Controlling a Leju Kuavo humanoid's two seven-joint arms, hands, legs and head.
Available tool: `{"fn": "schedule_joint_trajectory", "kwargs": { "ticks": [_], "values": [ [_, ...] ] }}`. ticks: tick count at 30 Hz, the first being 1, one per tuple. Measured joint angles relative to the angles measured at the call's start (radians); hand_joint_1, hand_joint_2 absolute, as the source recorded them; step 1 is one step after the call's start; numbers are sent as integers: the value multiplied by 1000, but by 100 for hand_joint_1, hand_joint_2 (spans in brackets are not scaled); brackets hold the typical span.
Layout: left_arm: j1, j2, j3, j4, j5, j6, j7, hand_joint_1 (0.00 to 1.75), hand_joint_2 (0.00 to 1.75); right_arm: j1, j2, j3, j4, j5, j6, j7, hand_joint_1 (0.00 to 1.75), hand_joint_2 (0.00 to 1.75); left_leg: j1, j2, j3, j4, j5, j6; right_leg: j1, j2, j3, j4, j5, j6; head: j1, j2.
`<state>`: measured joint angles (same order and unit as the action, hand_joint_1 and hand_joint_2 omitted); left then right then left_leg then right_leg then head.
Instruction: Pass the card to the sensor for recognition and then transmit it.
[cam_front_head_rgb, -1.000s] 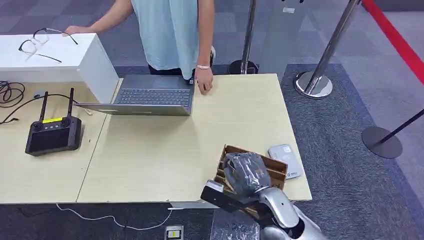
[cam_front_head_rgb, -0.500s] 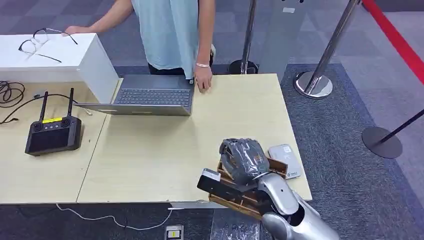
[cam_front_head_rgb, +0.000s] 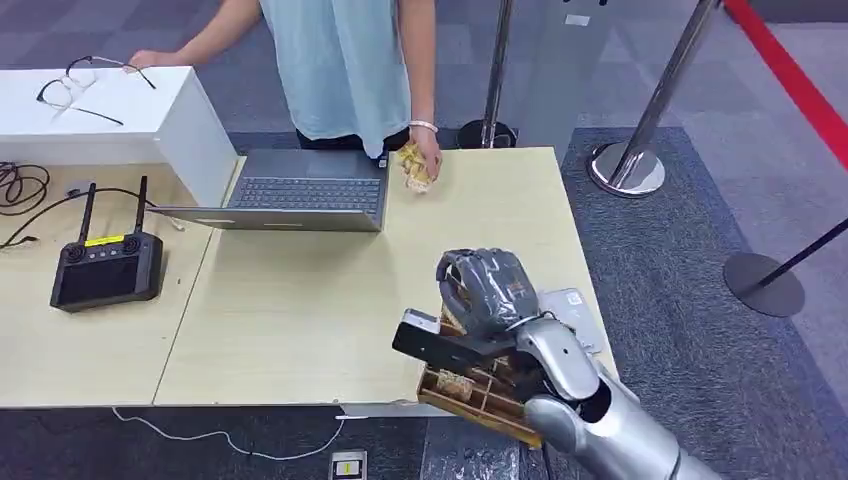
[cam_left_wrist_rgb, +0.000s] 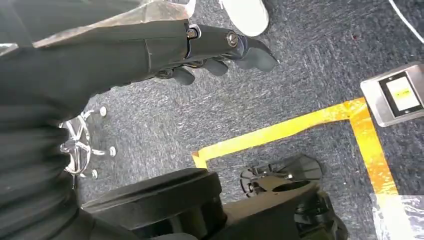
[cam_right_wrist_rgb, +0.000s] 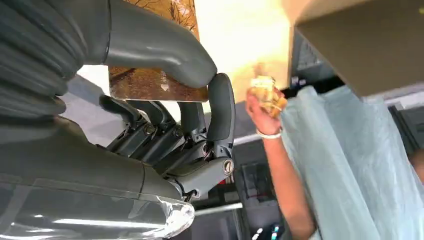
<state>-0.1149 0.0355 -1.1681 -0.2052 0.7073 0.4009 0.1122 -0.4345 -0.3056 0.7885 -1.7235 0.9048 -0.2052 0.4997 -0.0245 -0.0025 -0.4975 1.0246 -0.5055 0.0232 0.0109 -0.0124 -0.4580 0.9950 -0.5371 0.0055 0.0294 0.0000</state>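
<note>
My right hand (cam_front_head_rgb: 483, 288) hovers over the wooden card tray (cam_front_head_rgb: 478, 395) at the table's near right edge. In the right wrist view this hand (cam_right_wrist_rgb: 165, 125) pinches a brown patterned card (cam_right_wrist_rgb: 156, 85) between thumb and fingers. The grey-white card sensor (cam_front_head_rgb: 570, 299) lies flat on the table just right of the hand, partly hidden by my forearm. More cards (cam_front_head_rgb: 455, 383) lie in the tray. My left hand (cam_left_wrist_rgb: 210, 50) hangs over the carpet, fingers loosely bent, with nothing in it.
A person stands behind the table; their hand (cam_front_head_rgb: 418, 160) holds a yellowish thing beside the open laptop (cam_front_head_rgb: 300, 190). A black remote controller (cam_front_head_rgb: 105, 265) and a white box (cam_front_head_rgb: 110, 110) with glasses sit at the left. Stanchions (cam_front_head_rgb: 628, 165) stand at the right.
My right hand has risen from the tray and moved away from the table's near edge. The person's hand has lifted off the table with a yellowish thing in it.
</note>
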Motion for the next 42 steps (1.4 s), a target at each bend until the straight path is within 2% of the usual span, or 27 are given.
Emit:
{"fn": "schedule_joint_trajectory", "kwargs": {
  "ticks": [20, 42],
  "values": [
    [-3, -3, -22, 0, -21, -6, -3, 0, 175, -258, -15, 3, 65, -37, 85, 27, 175, 175, 0, 0, -1, 0, 0, 0, 0, 0, -1, 0, 0, 0, 0, 0],
    [-4, -5, -26, 0, -35, -6, -4, 0, 175, -445, -43, 28, 215, -33, 154, 46, 175, 175, 0, 0, -2, 1, 0, 0, 0, 0, -2, 0, 0, 0, 0, 0]
  ]
}}
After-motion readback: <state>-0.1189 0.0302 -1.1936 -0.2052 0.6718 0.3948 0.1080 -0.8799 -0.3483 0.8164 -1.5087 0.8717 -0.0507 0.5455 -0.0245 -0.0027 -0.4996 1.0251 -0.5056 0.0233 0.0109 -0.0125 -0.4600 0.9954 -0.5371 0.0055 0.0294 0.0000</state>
